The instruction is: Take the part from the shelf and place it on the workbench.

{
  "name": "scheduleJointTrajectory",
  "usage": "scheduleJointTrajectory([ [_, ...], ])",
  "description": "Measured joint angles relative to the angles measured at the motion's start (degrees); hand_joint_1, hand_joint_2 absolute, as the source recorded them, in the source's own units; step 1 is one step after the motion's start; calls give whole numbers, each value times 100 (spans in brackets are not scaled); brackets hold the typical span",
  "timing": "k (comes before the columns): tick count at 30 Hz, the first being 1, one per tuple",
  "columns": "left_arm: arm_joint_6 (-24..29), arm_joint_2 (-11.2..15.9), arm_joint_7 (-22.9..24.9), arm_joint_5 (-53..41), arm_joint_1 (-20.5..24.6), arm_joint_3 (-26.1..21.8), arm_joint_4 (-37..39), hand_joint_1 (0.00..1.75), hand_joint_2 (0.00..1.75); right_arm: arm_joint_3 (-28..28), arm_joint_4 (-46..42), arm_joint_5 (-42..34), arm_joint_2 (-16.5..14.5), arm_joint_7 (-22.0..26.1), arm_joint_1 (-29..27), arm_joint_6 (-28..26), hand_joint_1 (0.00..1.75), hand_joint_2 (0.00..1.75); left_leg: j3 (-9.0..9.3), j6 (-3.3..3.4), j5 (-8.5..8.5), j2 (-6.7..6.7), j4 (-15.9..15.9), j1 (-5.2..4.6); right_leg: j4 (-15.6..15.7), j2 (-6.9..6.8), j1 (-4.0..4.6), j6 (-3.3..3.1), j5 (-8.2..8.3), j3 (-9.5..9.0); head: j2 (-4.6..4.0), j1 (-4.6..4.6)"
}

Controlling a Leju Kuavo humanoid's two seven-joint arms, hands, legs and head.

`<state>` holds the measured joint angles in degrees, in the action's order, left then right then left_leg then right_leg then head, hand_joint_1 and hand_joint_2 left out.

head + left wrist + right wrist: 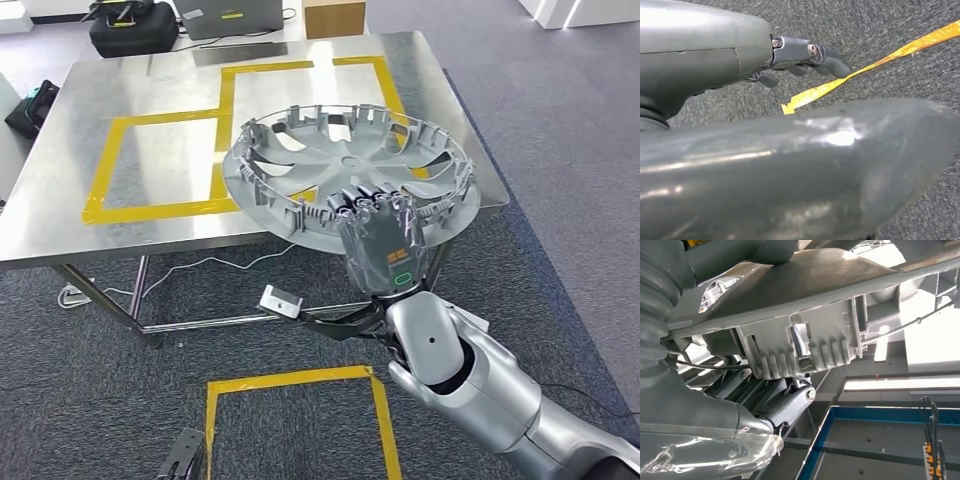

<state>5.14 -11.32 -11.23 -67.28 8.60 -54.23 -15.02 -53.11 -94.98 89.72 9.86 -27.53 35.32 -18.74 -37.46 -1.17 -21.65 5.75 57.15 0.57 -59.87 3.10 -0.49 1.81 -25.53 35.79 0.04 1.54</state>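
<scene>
Right hand [380, 245] grips the part [351, 170], a grey wheel cover, at its near rim; fingers [361, 203] curl over the edge. Part held tilted above the steel surface [90, 150], overhanging its near edge. Left hand [806, 57] by the carpet, fingers curled, holding nothing.

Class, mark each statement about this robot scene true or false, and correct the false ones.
1. The right hand holds the grey wheel cover by its near rim. True.
2. The wheel cover lies flat on the steel workbench. False: it is held up, tilted, over the bench's near right corner.
3. Yellow tape marks out rectangles on the workbench. True.
4. The left hand grips the wheel cover too. False: it hangs over grey carpet and holds nothing.
5. A cardboard box stands beyond the far edge of the workbench. True.
</scene>
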Motion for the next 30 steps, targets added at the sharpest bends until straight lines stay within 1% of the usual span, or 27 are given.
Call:
scheduleJointTrajectory([
  [4,1,3,-31,24,-4,-11,0,0,0,-16,42,1,0,-32,-34,75,175,175,-6,-4,3,0,0,-6,3,-2,-7,4,7,-2,0,-1],
  [10,31,16,-88,57,-40,-21,0,0,0,-142,140,1,31,-262,-54,269,175,175,-17,6,16,0,1,-12,27,-2,-18,14,29,-2,0,-1],
  [18,87,82,-120,157,-158,-162,0,0,0,-344,278,0,278,-446,-212,336,175,175,-21,8,17,0,1,-12,43,-2,-18,17,33,-3,0,-1],
  [23,35,113,-60,198,-195,-277,0,0,0,-360,343,-1,393,-319,-309,337,175,175,-23,8,17,-1,1,-12,44,-1,-18,17,33,-1,0,-1],
  [30,21,144,-56,184,-199,-333,0,0,0,-332,398,1,415,-163,-319,356,175,175,-23,8,17,-1,1,-12,44,-1,-17,17,34,-2,0,0],
])
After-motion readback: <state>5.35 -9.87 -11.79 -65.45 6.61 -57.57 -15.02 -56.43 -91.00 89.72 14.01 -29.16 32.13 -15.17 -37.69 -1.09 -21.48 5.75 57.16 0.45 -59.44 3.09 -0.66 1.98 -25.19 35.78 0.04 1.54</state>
